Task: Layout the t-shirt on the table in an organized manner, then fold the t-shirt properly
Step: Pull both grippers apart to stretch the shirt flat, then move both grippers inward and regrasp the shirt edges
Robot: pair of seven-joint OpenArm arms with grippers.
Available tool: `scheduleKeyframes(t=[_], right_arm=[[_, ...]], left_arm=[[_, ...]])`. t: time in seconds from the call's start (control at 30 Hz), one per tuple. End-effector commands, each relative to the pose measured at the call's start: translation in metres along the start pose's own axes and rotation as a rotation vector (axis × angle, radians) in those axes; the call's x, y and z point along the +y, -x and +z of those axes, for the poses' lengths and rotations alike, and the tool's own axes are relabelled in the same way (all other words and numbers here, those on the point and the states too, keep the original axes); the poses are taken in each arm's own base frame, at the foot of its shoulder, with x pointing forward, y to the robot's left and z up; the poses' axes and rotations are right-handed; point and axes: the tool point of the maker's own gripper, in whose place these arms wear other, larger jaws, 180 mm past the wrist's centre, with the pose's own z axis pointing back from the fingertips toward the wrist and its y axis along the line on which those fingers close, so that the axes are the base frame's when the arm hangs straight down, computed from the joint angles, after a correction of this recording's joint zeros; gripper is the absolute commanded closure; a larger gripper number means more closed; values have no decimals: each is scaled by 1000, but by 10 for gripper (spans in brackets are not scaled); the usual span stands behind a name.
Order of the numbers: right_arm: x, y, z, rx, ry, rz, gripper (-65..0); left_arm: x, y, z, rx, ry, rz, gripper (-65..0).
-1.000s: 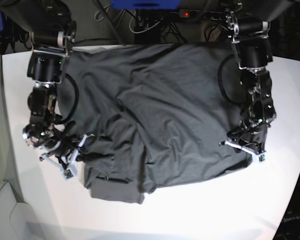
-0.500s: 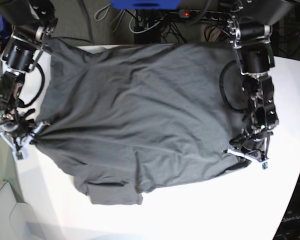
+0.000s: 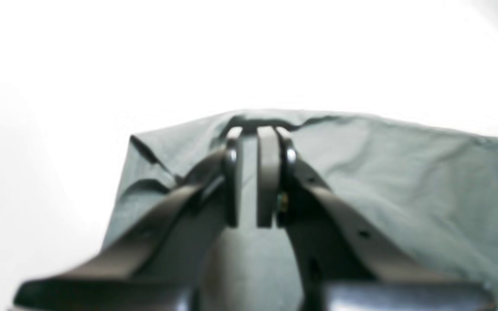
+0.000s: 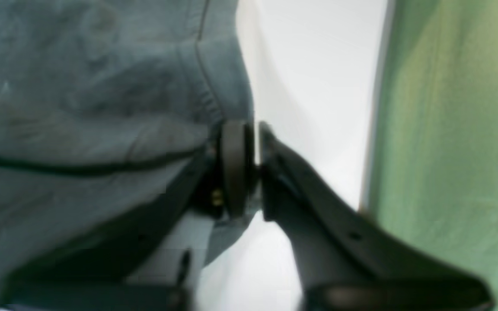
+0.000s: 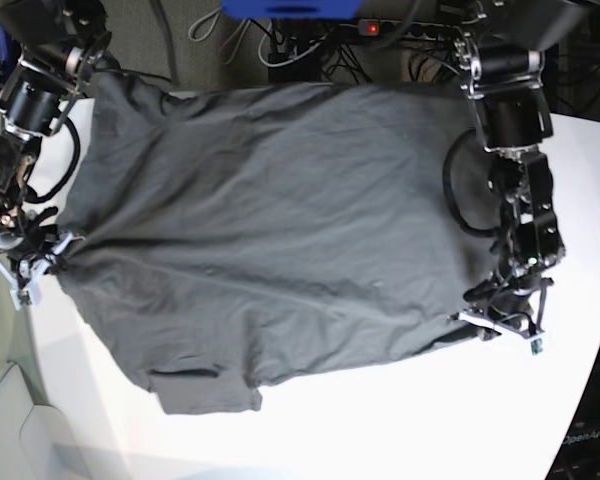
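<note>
Spread wide over the table [image 5: 380, 430], the t-shirt [image 5: 270, 230] pinched at opposite edges by left gripper [image 5: 500, 325] and right gripper [image 5: 35, 270], both forearms angled down, jaws nearly together.

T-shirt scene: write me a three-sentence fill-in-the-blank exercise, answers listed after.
1. The t-shirt lies spread on the white ____.
2. The left gripper is pinching the shirt's ____.
3. Beyond the table edge, the right wrist view shows a ____ surface.

Answers: table; edge; green
</note>
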Motion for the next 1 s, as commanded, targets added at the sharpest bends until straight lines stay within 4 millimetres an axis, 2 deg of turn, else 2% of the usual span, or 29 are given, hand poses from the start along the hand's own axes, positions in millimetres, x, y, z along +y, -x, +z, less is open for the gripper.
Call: scheduleKeyframes(t=[0.0, 0.07, 0.17, 0.23, 0.33, 0.47, 0.57, 0.63, 0.7, 0.8, 0.87, 0.97], right_arm=[[-12, -22, 6, -62, 27, 4, -158], [-12, -23, 7, -65, 27, 1, -234], [-26, -37, 21, -119, 74, -8, -330], [-29, -45, 29, -164, 99, -43, -357], [-24, -64, 40, -224, 116, -27, -346], [26, -90, 36, -273, 38, 41, -268], [75, -105, 29, -291, -52, 122, -164], [105, -108, 22, -285, -113, 155, -97], [132, -108, 14, -273, -175, 174, -51], [164, -96, -4, -220, -259, 187, -41], [180, -89, -20, -170, -313, 191, -41], [189, -88, -38, -121, -363, 162, -40]], left_arm=[[-11, -18, 3, -40, 25, 1, -63], [-20, -13, 6, -6, 42, 5, -63], [-22, 13, 8, 77, 40, 7, -63], [-19, 22, 9, 98, 35, 11, -63], [-13, 40, 9, 143, 18, 13, -63], [0, 62, 7, 202, -7, 22, -63], [20, 71, 12, 225, -40, 5, -63], [26, 70, 13, 223, -50, 6, -63], [42, 71, 18, 217, -83, 36, -63], [65, 73, 25, 206, -131, 98, -63], [72, 75, 26, 211, -150, 108, -63], [77, 89, 25, 249, -159, 116, -63]])
